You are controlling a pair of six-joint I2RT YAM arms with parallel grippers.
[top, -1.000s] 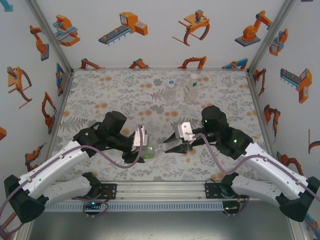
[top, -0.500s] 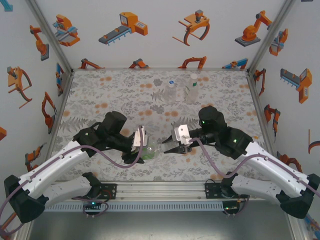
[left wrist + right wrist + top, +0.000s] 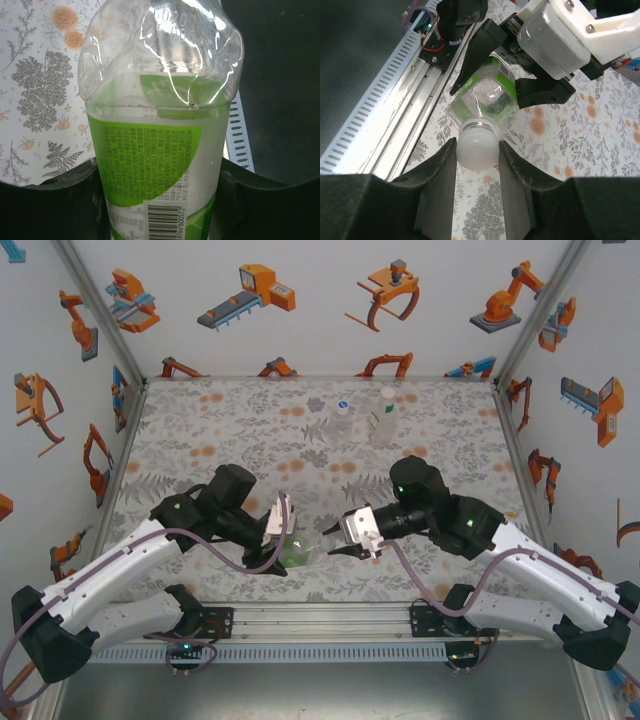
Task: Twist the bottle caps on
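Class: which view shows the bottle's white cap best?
Right wrist: the cap sits large in the right hand. Top view: tiny, crowded by that hand. Left wrist faces the label of the bottle.

Floral tabletop point(image 3: 220, 430), robot-patterned walls point(image 3: 300, 300)

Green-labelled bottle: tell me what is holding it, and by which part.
The left gripper holds the green-labelled bottle by its labelled body. The right gripper has its fingers shut on the white cap at the neck.
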